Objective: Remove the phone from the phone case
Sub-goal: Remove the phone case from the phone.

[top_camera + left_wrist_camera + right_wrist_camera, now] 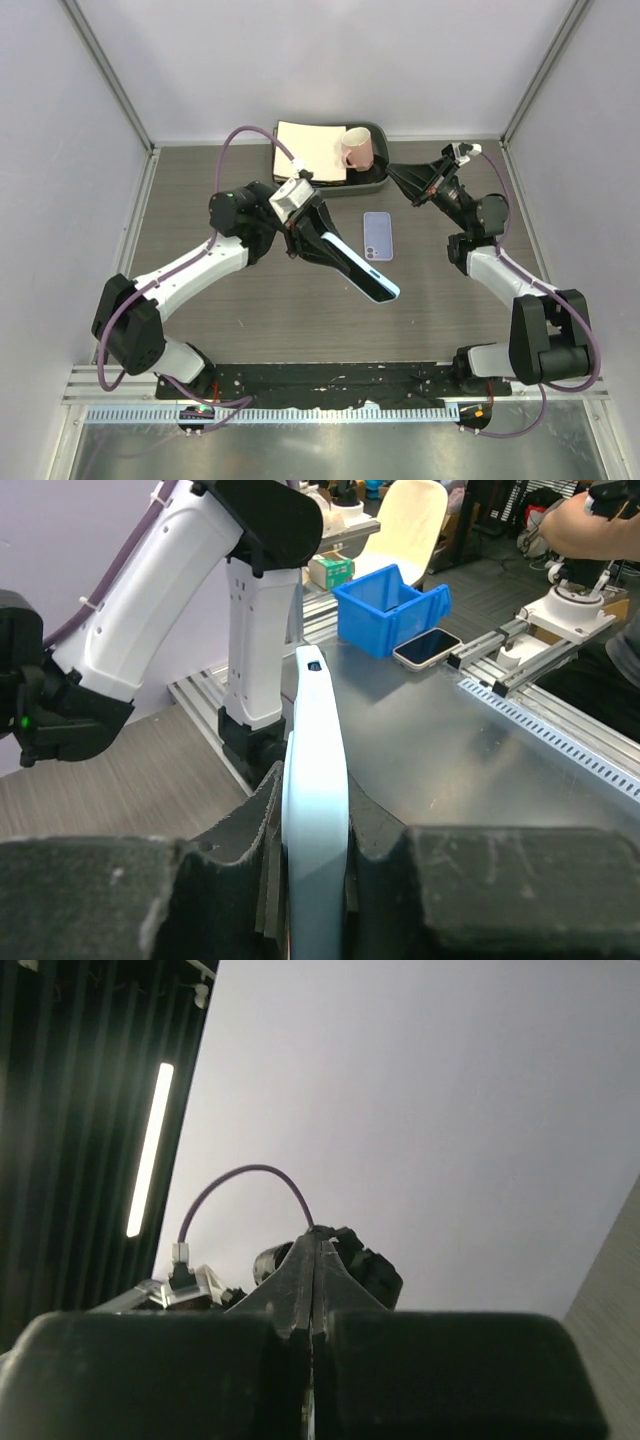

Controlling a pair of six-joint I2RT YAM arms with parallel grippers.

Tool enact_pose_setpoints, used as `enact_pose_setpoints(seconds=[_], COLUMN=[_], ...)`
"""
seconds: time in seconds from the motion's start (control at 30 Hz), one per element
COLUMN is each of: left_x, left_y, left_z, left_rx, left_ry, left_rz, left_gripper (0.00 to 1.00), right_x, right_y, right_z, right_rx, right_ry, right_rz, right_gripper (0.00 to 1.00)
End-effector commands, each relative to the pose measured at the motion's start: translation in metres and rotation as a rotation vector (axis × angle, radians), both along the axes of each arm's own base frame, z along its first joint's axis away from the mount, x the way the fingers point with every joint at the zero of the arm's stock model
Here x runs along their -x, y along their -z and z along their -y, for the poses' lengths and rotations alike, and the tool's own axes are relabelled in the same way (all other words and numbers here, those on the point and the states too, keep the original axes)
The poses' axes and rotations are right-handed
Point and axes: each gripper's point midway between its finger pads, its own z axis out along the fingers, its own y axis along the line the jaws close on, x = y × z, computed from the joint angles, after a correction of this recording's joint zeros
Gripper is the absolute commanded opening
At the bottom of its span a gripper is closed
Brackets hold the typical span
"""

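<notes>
My left gripper (305,235) is shut on a light blue phone case (358,266) and holds it tilted above the table's middle. Its upper face looks black, and I cannot tell whether that is a screen or an empty lining. In the left wrist view the case's rounded blue edge (315,770) stands clamped between both pads of my left gripper (315,805). A lavender phone-shaped slab (378,236) with camera lenses at one corner lies flat on the table just behind it. My right gripper (394,171) is shut and empty, raised near the tray; its fingertips (313,1240) point at the wall.
A dark green tray (378,178) at the back holds a beige pad (310,150) and a pink mug (357,149). Grey walls enclose the table on three sides. Beyond the near edge are a blue bin (390,605) and another phone (427,647).
</notes>
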Motion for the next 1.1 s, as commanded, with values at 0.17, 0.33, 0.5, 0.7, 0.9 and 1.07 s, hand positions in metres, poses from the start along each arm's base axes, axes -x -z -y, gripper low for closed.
enact_pose_setpoints(seconds=[0.17,0.33,0.5,0.7,0.9,1.07], left_x=[-0.046,-0.086,-0.106,-0.114,-0.121,-0.129], left_y=[-0.034,-0.029,-0.030,-0.035,-0.030,-0.023], left_z=[-0.017,-0.022,-0.025,-0.026,-0.024,-0.022], left_rx=[0.201,0.208,0.224,0.242,0.226,0.213], left_ry=[-0.249,-0.417,-0.495,-0.522,-0.543,-0.561], left_rz=[-0.054,-0.223,-0.303,-0.350,-0.403,-0.455], left_gripper=[0.00,0.00,0.00,0.00,0.00,0.00], right_x=[0.021,0.016,0.025,0.062,0.095,0.083], right_y=[-0.013,0.019,0.065,0.091,0.081,0.048], right_z=[-0.016,0.001,0.019,0.022,0.015,0.004], right_rx=[0.468,0.811,1.081,1.175,1.105,1.038], right_ry=[-0.003,0.054,0.054,-0.086,-0.139,-0.070], right_rz=[0.469,0.635,0.718,0.923,1.058,1.055], right_gripper=[0.05,0.36,0.38,0.44,0.57,0.57])
